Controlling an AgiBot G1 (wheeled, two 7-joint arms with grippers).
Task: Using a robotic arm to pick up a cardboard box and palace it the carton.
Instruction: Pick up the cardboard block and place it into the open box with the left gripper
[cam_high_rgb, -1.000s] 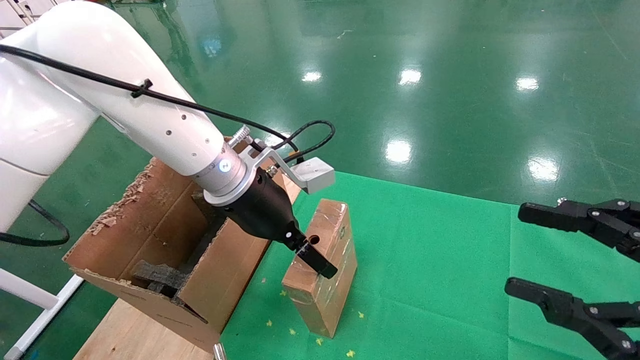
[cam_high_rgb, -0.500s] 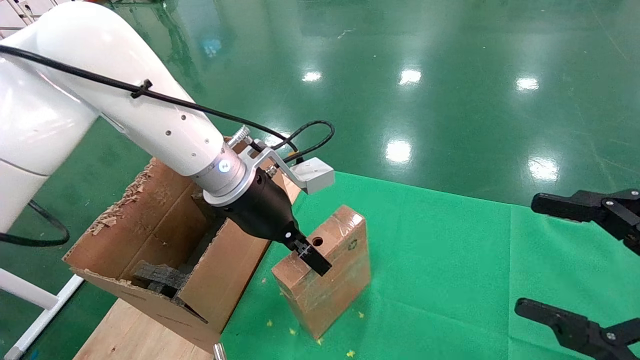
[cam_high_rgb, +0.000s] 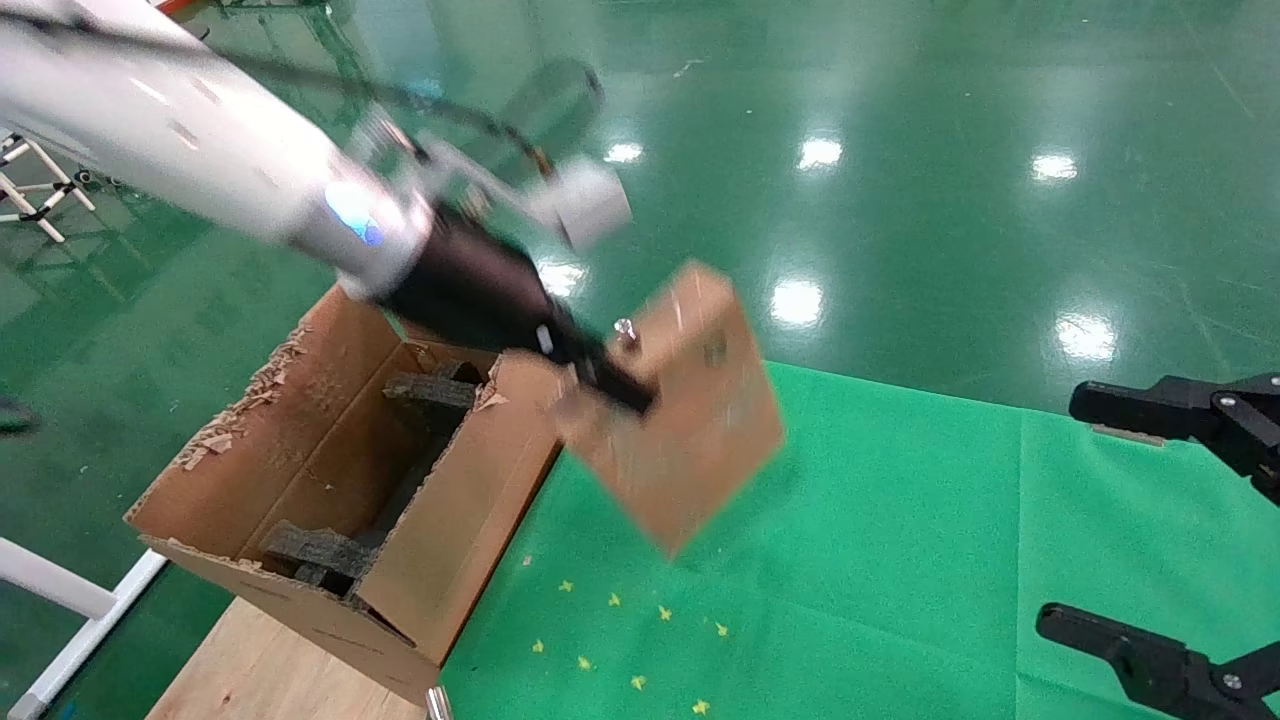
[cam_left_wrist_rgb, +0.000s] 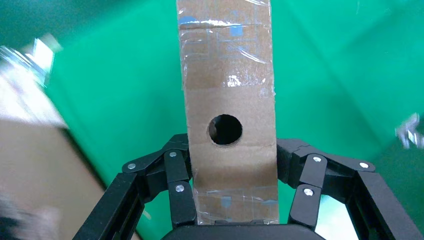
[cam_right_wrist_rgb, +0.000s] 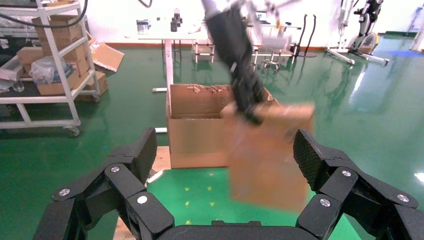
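My left gripper (cam_high_rgb: 610, 385) on the white robotic arm (cam_high_rgb: 200, 150) is shut on the small taped cardboard box (cam_high_rgb: 690, 420) and holds it in the air, tilted, above the green mat beside the carton. In the left wrist view the jaws clamp the narrow face of the cardboard box (cam_left_wrist_rgb: 230, 105) just below its round hole (cam_left_wrist_rgb: 225, 129). The large brown carton (cam_high_rgb: 330, 480) stands open at the left, with ragged flaps and black foam (cam_high_rgb: 320, 555) inside. My right gripper (cam_high_rgb: 1160, 530) is all black, open and empty at the right edge. The right wrist view shows the cardboard box (cam_right_wrist_rgb: 270, 155) held before the carton (cam_right_wrist_rgb: 200, 125).
A green mat (cam_high_rgb: 900, 560) with small yellow star marks covers the table. A wooden board (cam_high_rgb: 260, 670) lies under the carton. Shiny green floor lies beyond. The right wrist view shows shelving with boxes (cam_right_wrist_rgb: 45, 55) and white tables far off.
My left gripper has lifted the cardboard box off the mat, raising and tilting it toward the carton. The right gripper has shifted slightly to the right.
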